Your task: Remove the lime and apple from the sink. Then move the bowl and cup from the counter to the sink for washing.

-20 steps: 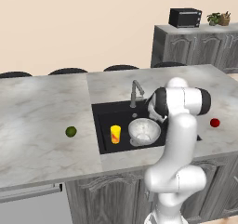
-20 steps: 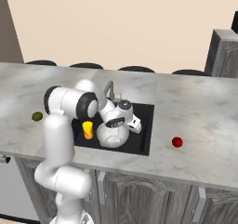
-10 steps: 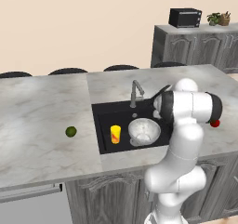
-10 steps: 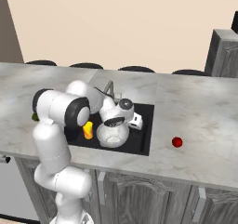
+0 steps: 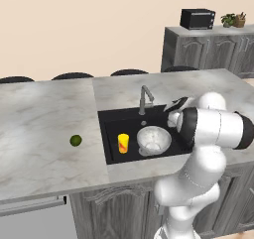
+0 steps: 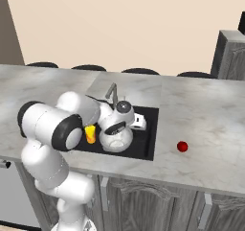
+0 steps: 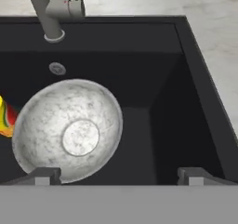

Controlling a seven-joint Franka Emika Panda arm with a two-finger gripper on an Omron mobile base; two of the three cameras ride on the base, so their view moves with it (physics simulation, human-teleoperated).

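- Across the kitchen island runs a grey-white marbled stone counter, bearing everything else.
- Set into that counter is the black rectangular sink, a basin with a round silver drain and a grey metal faucet standing at its back rim.
- Over the sink's 3 o'clock side in the left base view bends the white robot arm with dark joints.
- Inside the basin sits the wide, round, grey-white marbled bowl, upright; in the hand view it lies at about 6 o'clock from the drain.
- Above the basin hangs the two-finger gripper, its jaws spread wide and holding nothing; in the hand view one dark fingertip shows over the bowl's near rim and the other over bare black sink floor.
- Just beside the bowl, at its 9 o'clock in the left base view, stands the small yellow tumbler cup with a red-orange mark, upright on the sink floor; whether it touches the bowl I cannot tell.
- Out on the counter, well apart from the sink at its 9 o'clock in the left base view, rests the small round dark-green lime.
- On the counter at the sink's 3 o'clock in the right base view rests the small round glossy red apple.
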